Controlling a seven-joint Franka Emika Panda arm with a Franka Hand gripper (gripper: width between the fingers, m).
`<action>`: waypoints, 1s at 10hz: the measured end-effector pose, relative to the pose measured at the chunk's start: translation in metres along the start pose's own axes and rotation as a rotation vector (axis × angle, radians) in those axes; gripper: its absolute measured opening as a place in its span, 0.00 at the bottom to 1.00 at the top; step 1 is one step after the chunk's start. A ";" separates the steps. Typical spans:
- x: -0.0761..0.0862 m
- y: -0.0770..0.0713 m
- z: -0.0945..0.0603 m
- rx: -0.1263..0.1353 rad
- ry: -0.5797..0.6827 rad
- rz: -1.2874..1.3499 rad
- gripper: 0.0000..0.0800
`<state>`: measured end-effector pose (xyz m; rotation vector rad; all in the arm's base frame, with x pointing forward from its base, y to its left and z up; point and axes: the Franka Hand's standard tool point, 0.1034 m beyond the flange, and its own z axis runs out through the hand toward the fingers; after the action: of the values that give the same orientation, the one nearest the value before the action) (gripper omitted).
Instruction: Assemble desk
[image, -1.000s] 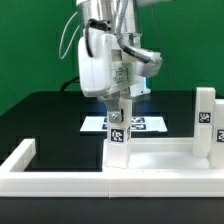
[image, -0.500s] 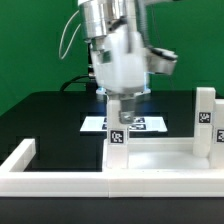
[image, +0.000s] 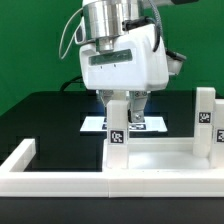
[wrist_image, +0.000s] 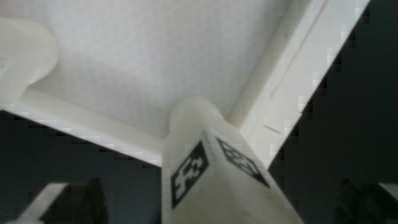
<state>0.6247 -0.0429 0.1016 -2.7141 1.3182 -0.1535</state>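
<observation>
exterior view: a white rimmed desk top (image: 160, 158) lies on a black table (image: 40, 115), near the camera and toward the exterior view's right. one square leg block (image: 119, 130) stands upright at the top's left near corner, a black-and-white tag on its face. a second leg (image: 205, 118) stands upright at the right far corner. the gripper (image: 121, 100) hangs right over the first leg, its fingers (image: 134, 104) spread apart on either side of the leg's upper end, not clamping it as far as i can see. behind, the marker board (image: 150, 123) lies flat on the table. a long white bar with an arm going back from its left end (image: 22, 158) runs along the near edge.

wrist view: the tagged leg (wrist_image: 210, 160) rises toward the camera, with the top's pale inner floor (wrist_image: 151, 50) and rim behind it. the fingertips are blurred at the edges.

the parts look like light, stiff, smooth plastic, likely slippery; i would take a leg across two flat opposite sides, near its upper end.
</observation>
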 end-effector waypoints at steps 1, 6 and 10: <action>0.003 0.000 -0.001 -0.025 -0.011 -0.243 0.81; 0.002 -0.001 0.002 -0.040 -0.038 -0.254 0.47; 0.000 -0.002 0.002 -0.047 -0.035 0.033 0.36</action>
<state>0.6261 -0.0416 0.0995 -2.7188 1.3734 -0.0724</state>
